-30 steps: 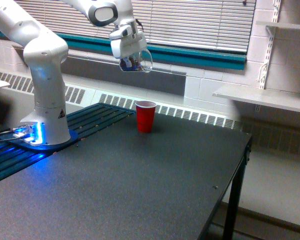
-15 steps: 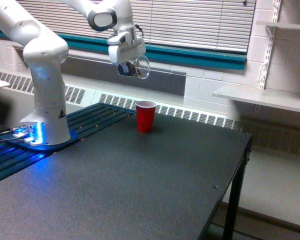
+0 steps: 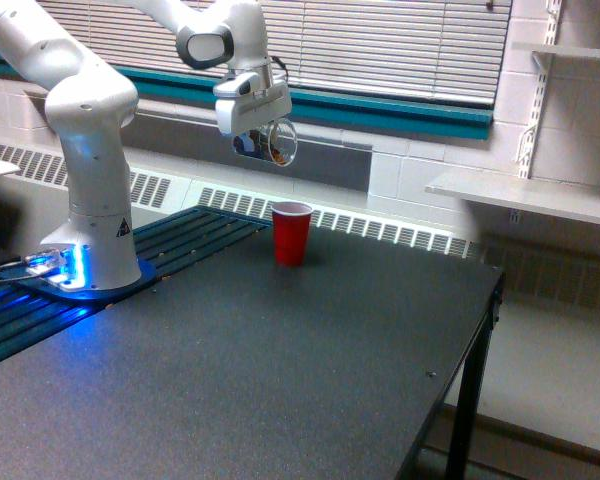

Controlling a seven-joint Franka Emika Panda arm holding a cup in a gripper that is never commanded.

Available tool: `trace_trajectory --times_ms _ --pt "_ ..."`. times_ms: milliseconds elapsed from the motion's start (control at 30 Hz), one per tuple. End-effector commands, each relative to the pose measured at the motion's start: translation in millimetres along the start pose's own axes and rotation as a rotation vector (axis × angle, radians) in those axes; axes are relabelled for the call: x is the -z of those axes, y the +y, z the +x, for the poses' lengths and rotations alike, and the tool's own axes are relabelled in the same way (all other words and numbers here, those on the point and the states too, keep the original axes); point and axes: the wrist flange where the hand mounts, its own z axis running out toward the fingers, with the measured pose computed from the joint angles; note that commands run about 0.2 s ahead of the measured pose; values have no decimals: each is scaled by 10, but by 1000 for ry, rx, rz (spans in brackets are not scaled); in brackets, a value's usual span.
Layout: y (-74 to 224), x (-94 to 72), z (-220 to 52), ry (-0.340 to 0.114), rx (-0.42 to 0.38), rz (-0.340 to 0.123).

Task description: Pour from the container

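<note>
- Up near the window we see the gripper (image 3: 263, 143) of the white arm (image 3: 85, 120), clenched around the container (image 3: 277, 143), a small clear cup with dark contents showing inside.
- We find the container held in the air, tipped well over on its side, its round rim facing the exterior view's right and slightly toward us.
- Below it and a little to the exterior view's right stands the red cup (image 3: 291, 232), upright on the dark table (image 3: 280, 370), its white rim open to the top. We see clear air between the container and the red cup; they do not touch.
- We cannot make out any stream or falling grains between the two cups; the picture is too coarse for that.
- The arm's base (image 3: 90, 265) stands at the table's far edge on the exterior view's left, with a blue glow at its foot.
- Behind the gripper we see closed window blinds (image 3: 380, 45) above a teal band (image 3: 400, 112), and a white shelf (image 3: 525, 195) on the wall at the exterior view's right.
</note>
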Motion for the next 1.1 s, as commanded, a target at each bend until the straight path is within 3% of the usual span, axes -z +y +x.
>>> trace_trajectory --times_ms 33,533,1100 --pt "31 -92 65 -11 20 -19" --pt "66 -257 99 -65 22 -58" --pt "37 -366 107 -83 41 -81"
